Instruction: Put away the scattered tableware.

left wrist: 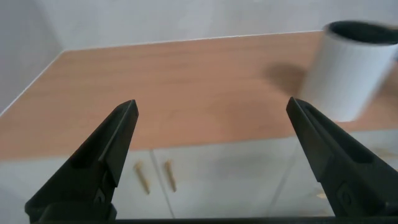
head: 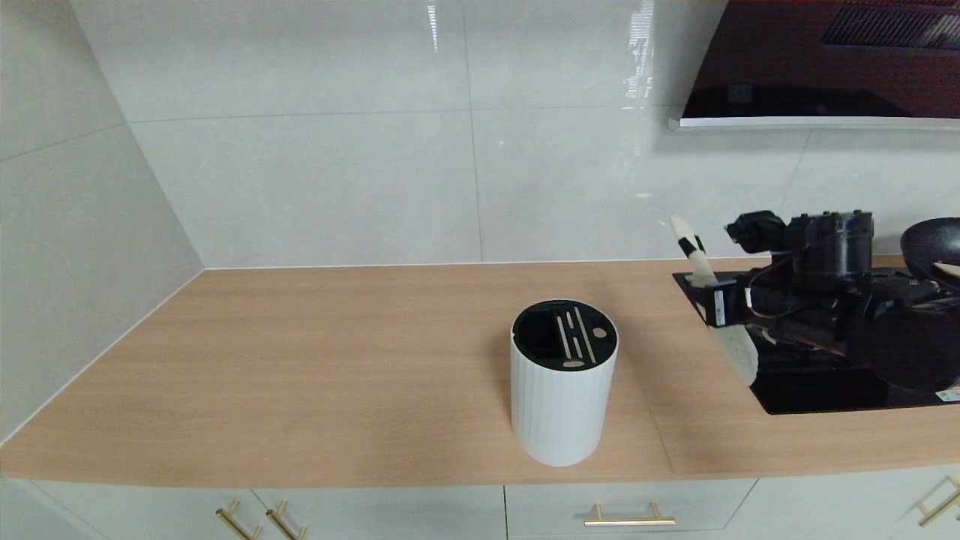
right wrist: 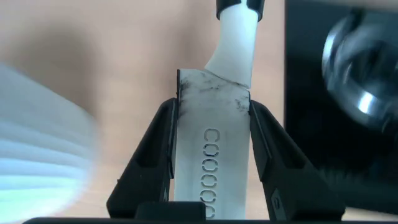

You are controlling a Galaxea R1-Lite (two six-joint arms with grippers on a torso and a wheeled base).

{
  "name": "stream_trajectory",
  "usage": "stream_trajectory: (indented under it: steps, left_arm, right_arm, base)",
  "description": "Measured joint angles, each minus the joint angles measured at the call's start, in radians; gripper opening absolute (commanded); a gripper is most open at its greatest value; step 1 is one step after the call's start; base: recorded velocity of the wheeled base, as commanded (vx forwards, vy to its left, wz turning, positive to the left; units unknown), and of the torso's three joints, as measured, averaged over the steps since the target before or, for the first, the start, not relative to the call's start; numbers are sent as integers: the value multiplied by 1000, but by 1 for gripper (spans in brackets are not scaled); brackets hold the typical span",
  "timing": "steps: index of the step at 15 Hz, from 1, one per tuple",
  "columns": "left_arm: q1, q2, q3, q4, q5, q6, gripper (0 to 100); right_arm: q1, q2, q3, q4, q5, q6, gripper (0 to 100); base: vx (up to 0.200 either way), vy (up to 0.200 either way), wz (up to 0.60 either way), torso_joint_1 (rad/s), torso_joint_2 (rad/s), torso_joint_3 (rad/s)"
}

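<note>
Countertop (head: pixel 337 360) of pale wood runs across the lower half of the head view, backed by a glossy grey tiled wall (head: pixel 315 150). Right of centre stands the white ribbed holder (head: pixel 562 405), an upright cylinder with a black top cut by one large opening and several narrow slots.

At the right of the frame the right gripper (head: pixel 718 306) hangs over the left edge of the black cooktop (head: pixel 825 390), well to the right of the holder and apart from it. It grips the white knife (head: pixel 739 351) across the blade. The handle, white with black bands, sticks up and to the left towards the wall, and the blade tip slants down to the right above the cooktop edge. From the right wrist camera, the two black fingers (right wrist: pixel 155 149) press on both edges of the blade (right wrist: pixel 212 168), which carries a row of small oval holes. The holder (right wrist: pixel 37 162) shows there as a pale blur off to one side, the cooktop (right wrist: pixel 329 143) on the other.

A dark pan (head: pixel 930 244) sits at the far right edge, under the dark range hood (head: pixel 825 67) in the upper right corner.

The left gripper (left wrist: pixel 211 106) hangs in front of the counter's edge with its fingers spread wide and nothing between them; the holder (left wrist: pixel 351 68) stands on the counter beyond it. White drawers with brass handles (head: pixel 630 517) line the bottom edge of the head view.
</note>
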Motion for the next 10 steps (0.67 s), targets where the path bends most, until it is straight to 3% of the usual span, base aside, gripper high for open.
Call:
stream_trajectory:
  steps: [2,3,7,10]
  left_arm:
    - [-28,206,-169,4,-55,-2,100]
    - [-73,319,-247,-13,-75,-26,100]
    - [-302,718,-388,-225,-111,-171,100]
    - [-409,1003,-424,-524,-120,-301,100]
  right_arm:
    - [65,-72,-56,26,-41,1,0]
    - [102,-104,-74,48,-47,4,0]
    - [273,-200,-51,78,-77,90,0]
    - [396,-237,-23,87,-117,101,0]
  base:
    - [0,0,0,0,0,0]
    - [0,0,0,0,0,0]
    - [0,0,0,0,0,0]
    - [0,0,0,0,0,0]
